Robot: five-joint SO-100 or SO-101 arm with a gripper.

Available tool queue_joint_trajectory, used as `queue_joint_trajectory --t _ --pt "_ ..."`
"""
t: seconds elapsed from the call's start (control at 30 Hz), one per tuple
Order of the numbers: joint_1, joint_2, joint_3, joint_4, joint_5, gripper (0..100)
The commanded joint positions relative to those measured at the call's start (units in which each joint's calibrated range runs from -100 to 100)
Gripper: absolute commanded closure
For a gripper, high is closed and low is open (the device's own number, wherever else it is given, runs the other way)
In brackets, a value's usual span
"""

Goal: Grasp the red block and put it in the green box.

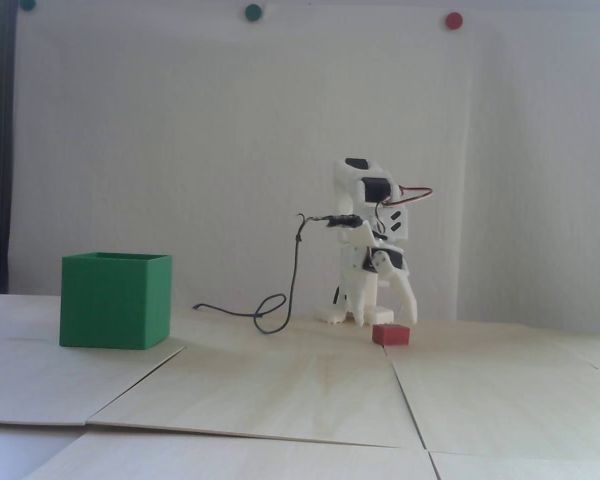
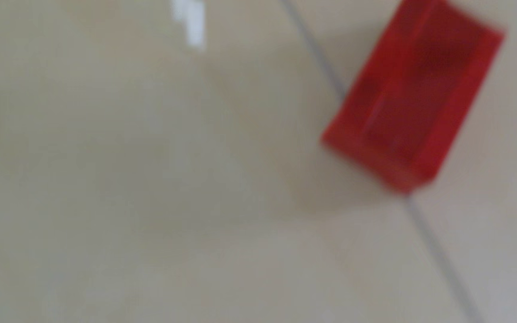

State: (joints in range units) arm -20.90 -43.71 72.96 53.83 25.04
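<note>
Table [image 1: 300,400] of pale wooden panels carries the green box [image 1: 115,307] at the left of the fixed view, its inside hidden from this low angle. The red block [image 1: 391,334] lies well apart to the right, on a panel seam. Just behind it the white arm folds downward, its hand [image 1: 387,320] spread open above the block, holding nothing.

Between block and box: your way over the table [image 1: 280,380] lies open.
Obstacle: cable [image 1: 275,315] looped near your arm's base.
</note>
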Motion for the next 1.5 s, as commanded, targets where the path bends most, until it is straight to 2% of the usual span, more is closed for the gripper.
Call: queue_joint_trajectory --t 0.0,0.27,0.43,0.57,0.73,1.07,1.13,1.27,1.33,1.47 --pt "-4.31 -0.23 -0.74 1.06 -0.58 65" --pt "-3.83 0.24 -1.18 -1.13 1.35 65" --pt "1.0 0.96 -3.13 -4.25 4.58 65" --pt "4.7 8.54 -6.77 -7.54 6.08 65" --pt "5.18 19.83 -13.69 -7.45 5.62 65" --pt "4.46 20.62 -10.67 -8.13 5.77 66" --pt "4.46 20.62 -10.23 -8.13 5.77 68" --pt "4.38 20.62 -10.23 -8.13 6.19 86" --pt "4.38 20.62 -10.23 -8.13 6.24 91" --pt "3.09 20.62 -10.23 -7.54 7.28 93"
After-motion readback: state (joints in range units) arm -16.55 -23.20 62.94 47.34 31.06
